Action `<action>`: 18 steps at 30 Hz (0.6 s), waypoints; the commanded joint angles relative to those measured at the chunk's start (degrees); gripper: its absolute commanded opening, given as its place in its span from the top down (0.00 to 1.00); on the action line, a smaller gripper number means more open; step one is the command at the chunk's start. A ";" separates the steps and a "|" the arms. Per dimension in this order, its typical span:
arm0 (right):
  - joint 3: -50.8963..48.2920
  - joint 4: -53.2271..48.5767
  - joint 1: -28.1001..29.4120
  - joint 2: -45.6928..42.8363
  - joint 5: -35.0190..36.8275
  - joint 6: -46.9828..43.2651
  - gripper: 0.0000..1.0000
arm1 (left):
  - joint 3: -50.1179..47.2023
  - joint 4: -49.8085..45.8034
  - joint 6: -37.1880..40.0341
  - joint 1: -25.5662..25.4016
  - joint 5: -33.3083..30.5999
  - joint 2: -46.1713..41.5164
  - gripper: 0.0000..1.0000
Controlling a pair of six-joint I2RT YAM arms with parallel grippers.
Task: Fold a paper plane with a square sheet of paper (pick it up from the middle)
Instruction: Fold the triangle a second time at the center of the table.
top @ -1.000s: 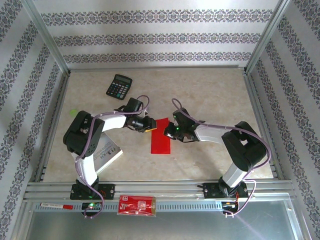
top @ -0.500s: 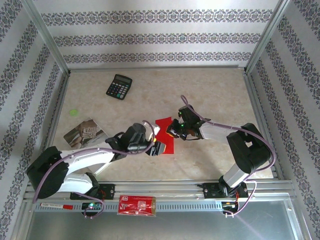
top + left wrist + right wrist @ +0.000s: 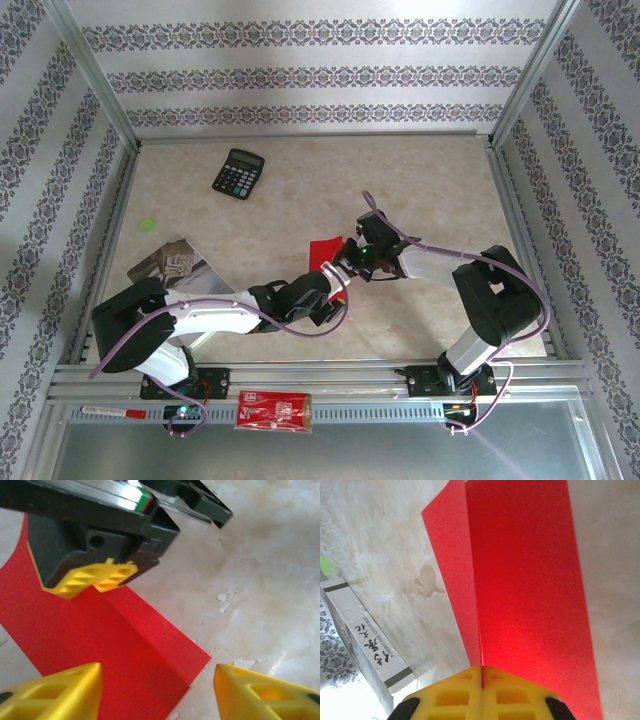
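Observation:
The red square sheet of paper (image 3: 324, 247) lies on the table, folded along a centre crease (image 3: 125, 625) with one flap standing up (image 3: 452, 575). My right gripper (image 3: 482, 672) is shut on the sheet's right long side at the crease; its yellow fingers (image 3: 95, 578) press the paper there. My left gripper (image 3: 157, 680) hovers open over the sheet's near corner, one fingertip (image 3: 65, 690) above the paper, the other (image 3: 260, 690) above bare table. Nothing is between its fingers. From above, the left gripper (image 3: 335, 290) covers much of the sheet.
A black calculator (image 3: 238, 173) sits at the back left. A white printed booklet (image 3: 170, 264) lies left of the arms and reaches close to the sheet (image 3: 365, 630). A red printed packet (image 3: 274, 411) rests on the front rail. The marble table (image 3: 440, 190) is bordered by metal rails.
My left arm swung from the sheet's left side down to its near end, uncovering part of the booklet. Its jaws now stand open. The right gripper kept its hold and turned slightly.

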 commanded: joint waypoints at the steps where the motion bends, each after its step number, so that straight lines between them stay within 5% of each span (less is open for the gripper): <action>1: -0.11 0.59 -0.25 0.44 -0.70 0.83 0.97 | 1.43 0.19 1.80 -0.72 -3.03 0.08 0.52; 13: -0.52 0.92 -0.16 1.23 -0.55 0.16 0.96 | 1.60 -1.35 -0.20 -0.69 -1.38 -0.06 1.00; 18: -0.83 0.61 -0.71 0.18 -0.60 -1.07 0.86 | 1.17 -1.42 -2.33 0.41 1.33 -0.83 1.00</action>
